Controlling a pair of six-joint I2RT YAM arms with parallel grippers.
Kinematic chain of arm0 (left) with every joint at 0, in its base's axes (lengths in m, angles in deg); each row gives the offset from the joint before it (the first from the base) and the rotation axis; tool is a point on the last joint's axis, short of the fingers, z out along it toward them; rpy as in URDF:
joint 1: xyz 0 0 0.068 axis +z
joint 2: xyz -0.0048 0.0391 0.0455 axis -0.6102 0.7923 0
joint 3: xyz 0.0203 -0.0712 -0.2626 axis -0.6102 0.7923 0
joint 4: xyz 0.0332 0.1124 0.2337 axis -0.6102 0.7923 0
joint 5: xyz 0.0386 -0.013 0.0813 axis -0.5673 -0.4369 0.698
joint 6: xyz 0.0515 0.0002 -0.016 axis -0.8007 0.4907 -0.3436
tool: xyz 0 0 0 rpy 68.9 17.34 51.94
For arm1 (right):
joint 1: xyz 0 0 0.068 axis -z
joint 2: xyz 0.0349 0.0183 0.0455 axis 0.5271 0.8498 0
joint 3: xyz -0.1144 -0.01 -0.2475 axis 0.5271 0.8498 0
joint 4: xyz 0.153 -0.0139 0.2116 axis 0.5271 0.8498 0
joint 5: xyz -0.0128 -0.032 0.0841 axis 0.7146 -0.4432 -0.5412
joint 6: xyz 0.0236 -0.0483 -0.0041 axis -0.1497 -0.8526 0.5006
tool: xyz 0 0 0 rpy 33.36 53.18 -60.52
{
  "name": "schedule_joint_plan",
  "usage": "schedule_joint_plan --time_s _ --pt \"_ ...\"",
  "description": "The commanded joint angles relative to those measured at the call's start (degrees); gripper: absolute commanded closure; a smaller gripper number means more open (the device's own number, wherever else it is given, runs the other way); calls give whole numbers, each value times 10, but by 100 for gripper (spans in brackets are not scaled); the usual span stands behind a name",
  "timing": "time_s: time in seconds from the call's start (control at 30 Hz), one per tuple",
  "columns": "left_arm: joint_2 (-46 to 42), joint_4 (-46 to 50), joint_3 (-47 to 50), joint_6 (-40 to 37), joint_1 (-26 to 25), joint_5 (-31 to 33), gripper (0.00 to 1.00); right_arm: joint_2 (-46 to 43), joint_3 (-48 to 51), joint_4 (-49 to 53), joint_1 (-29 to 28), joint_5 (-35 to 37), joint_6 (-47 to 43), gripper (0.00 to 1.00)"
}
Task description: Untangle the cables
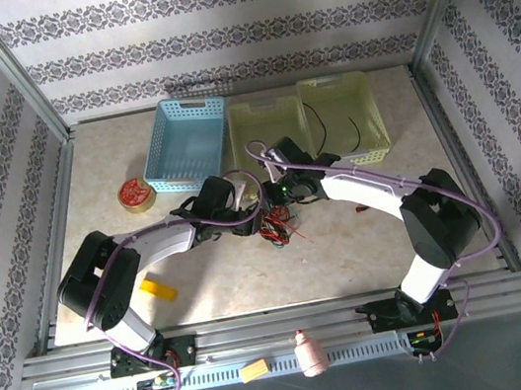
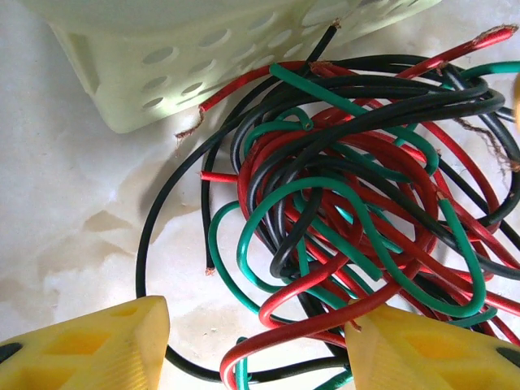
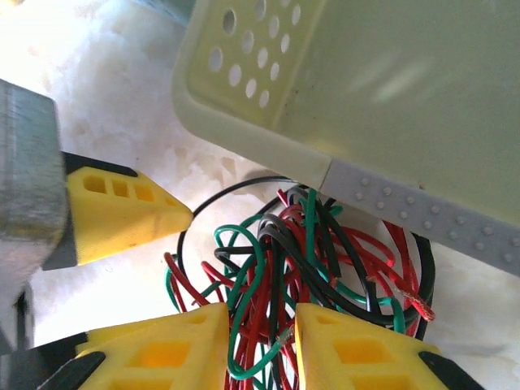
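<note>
From above: one tangle of cables just in front of the left-hand pale green basket, one of two. Close up: red, green, black strands. Spread wide around them, the left gripper; narrowed over strands, the right gripper, cannot tell whether clamped.

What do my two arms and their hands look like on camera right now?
Both the left arm and the right arm have white links with black joints and bases, and a thick purple cable runs along each. The left hand and right hand carry bright yellow, wedge-shaped fingers with moulded cut-out recesses and black at their roots.
</note>
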Motion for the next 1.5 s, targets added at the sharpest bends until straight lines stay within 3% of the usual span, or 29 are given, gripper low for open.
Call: schedule_joint_plan --time_s 0.0,0.9,1.1,1.47 --pt "6 15 -12 -3 0 11 40 8 -9 -3 -1 9 13 71" --pt "9 18 -16 0 -4 24 39 42 -26 9 2 28 2 73" --pt "10 22 -17 -1 -5 27 39 -7 11 -12 18 73 23 73" --pt "20 27 -28 -5 -6 17 39 -63 77 -6 38 20 22 74"
